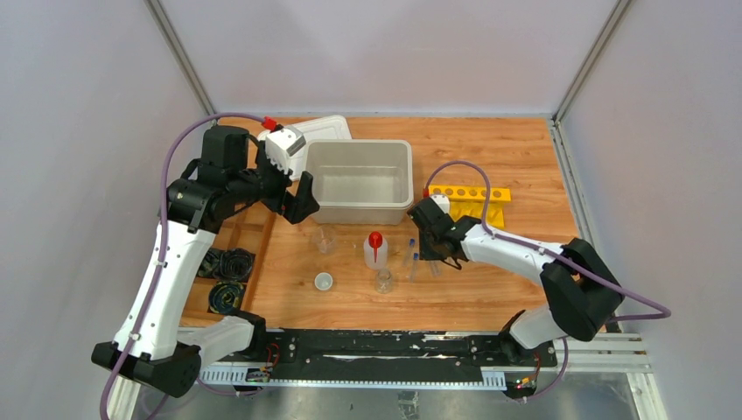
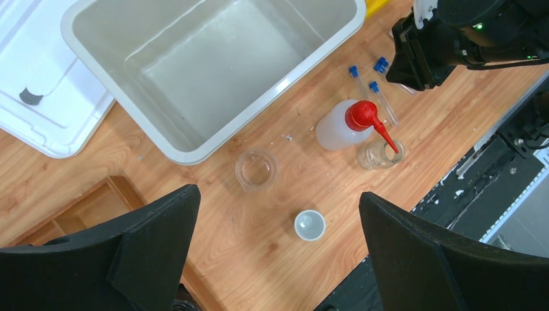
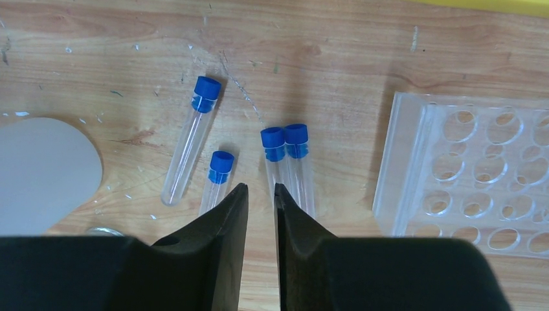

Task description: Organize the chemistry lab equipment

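Test tubes (image 3: pixel 191 149): four seen right wrist, three left wrist.

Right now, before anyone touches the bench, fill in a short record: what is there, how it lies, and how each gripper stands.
bin: open, nothing inside
lid: flat, behind the bin's left corner
tubes: four, blue-capped, lying flat beside clear rack
bottle: upright, in front of bin
big beaker: upright, between bin and cup
small beaker: upright, by bottle
cup: upright, apart from the rest
left gripper: wide open, holds nothing
right gripper: over tubes, narrow gap, nothing between
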`<state>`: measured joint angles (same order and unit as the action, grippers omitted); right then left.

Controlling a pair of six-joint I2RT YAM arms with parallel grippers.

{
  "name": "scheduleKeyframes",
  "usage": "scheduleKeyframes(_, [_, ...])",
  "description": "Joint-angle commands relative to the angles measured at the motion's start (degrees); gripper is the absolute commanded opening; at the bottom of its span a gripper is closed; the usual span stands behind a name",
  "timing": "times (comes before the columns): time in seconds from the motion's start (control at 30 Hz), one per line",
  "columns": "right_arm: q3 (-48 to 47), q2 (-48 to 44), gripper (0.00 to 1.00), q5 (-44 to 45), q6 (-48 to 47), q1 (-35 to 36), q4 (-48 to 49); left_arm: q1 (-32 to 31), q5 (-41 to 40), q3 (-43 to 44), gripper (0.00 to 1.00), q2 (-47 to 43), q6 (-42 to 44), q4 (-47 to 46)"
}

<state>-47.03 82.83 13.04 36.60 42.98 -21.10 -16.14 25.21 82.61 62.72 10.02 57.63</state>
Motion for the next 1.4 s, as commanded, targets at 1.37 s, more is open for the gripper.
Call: scheduleKeyframes(1.37, [-20.2, -14.4, 0.00, -2.0, 0.2, 4.8, -1.9, 0.4, 9.5, 4.0, 1.00, 0.4, -0.1, 0.3])
